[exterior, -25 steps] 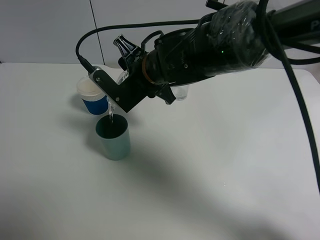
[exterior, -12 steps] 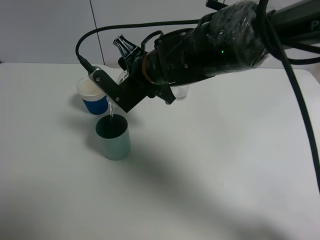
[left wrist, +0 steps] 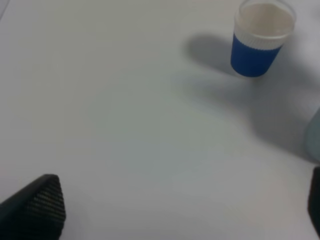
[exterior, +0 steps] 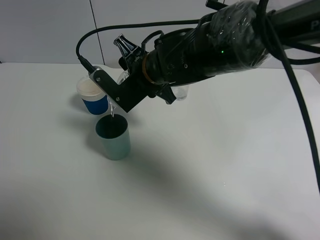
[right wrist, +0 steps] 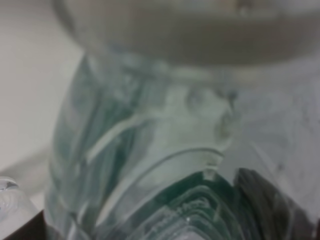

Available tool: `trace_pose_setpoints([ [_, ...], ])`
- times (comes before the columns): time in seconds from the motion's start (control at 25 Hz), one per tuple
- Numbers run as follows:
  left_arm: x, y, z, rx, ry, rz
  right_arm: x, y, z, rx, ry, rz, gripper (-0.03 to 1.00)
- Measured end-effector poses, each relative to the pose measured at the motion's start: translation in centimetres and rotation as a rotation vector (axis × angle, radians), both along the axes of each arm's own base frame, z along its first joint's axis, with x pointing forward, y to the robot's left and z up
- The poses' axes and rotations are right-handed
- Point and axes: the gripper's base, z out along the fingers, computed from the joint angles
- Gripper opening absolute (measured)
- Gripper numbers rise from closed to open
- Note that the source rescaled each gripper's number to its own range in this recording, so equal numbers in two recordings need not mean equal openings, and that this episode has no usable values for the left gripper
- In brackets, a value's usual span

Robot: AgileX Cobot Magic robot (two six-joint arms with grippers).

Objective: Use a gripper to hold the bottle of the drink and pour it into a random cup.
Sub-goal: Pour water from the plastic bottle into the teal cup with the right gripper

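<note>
My right gripper [exterior: 119,95] reaches across to the left and is shut on the bottle of the drink [exterior: 113,107]. It holds the bottle tilted steeply, with the clear neck pointing down just over the open mouth of the teal-green cup [exterior: 113,136]. The black fingers hide most of the bottle in the high view. Its clear ribbed body and dark green band [right wrist: 150,145] fill the right wrist view. My left gripper [left wrist: 182,200] is open high over the table, away from the cups. A sliver of the cup [left wrist: 315,135] shows at the edge of the left wrist view.
A blue-sleeved white paper cup [exterior: 92,95] [left wrist: 260,42] stands just behind the teal cup to its left. A tall clear glass [exterior: 181,93] is partly hidden behind the right arm. The thick black arm and its cables span the upper right.
</note>
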Motion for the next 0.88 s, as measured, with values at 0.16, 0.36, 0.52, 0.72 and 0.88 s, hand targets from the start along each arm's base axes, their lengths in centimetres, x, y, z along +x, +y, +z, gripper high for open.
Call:
trace_pose_setpoints([
  [0.16,0.0,0.0,0.0,0.0,0.0,0.0,-0.32,0.21,-0.02,-0.01,-0.003,-0.002,0.0],
  [0.36,0.0,0.0,0.0,0.0,0.0,0.0,-0.35,0.2,-0.02,-0.014,-0.004,-0.006,0.0],
  [0.52,0.0,0.0,0.0,0.0,0.0,0.0,-0.29,0.05,-0.04,-0.025,-0.007,-0.021,0.0],
  [0.72,0.0,0.0,0.0,0.0,0.0,0.0,-0.26,-0.01,-0.04,-0.029,-0.008,-0.027,0.0],
  [0.88,0.0,0.0,0.0,0.0,0.0,0.0,-0.25,-0.01,-0.03,-0.031,-0.011,-0.025,0.0],
])
